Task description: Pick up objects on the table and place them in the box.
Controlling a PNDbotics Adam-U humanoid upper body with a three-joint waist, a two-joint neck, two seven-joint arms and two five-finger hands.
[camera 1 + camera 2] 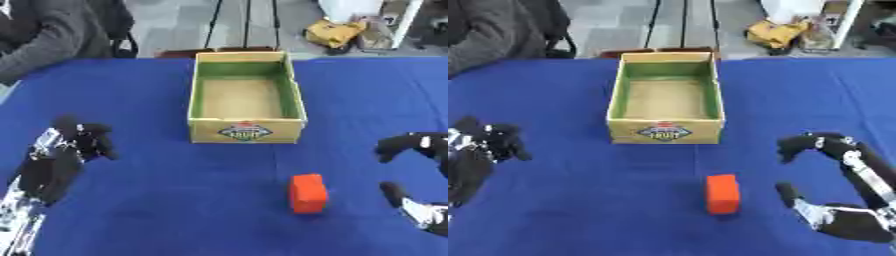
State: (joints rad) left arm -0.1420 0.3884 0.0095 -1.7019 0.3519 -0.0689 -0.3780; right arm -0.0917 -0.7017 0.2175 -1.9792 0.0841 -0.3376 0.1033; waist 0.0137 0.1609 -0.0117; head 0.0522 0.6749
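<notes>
A cardboard box (248, 131) with green inner walls is sitting open in the upper middle of the frame on a blue table (175, 200), its printed front panel facing the camera and nothing showing on its brown floor. A small orange block (308, 193) is standing on the cloth below the box, toward the lower right of the centre and well apart from the front panel. The right hand (846, 195) is reaching in from the lower right of the frame, just to the right of the block but not touching it; its fingers (807, 144) and thumb are arching wide apart in an open C facing the block, holding nothing. The left hand (77, 140) is hanging at the middle left edge of the frame, well away from both the block and the box, its dark fingers loosely bent and empty over the cloth.
</notes>
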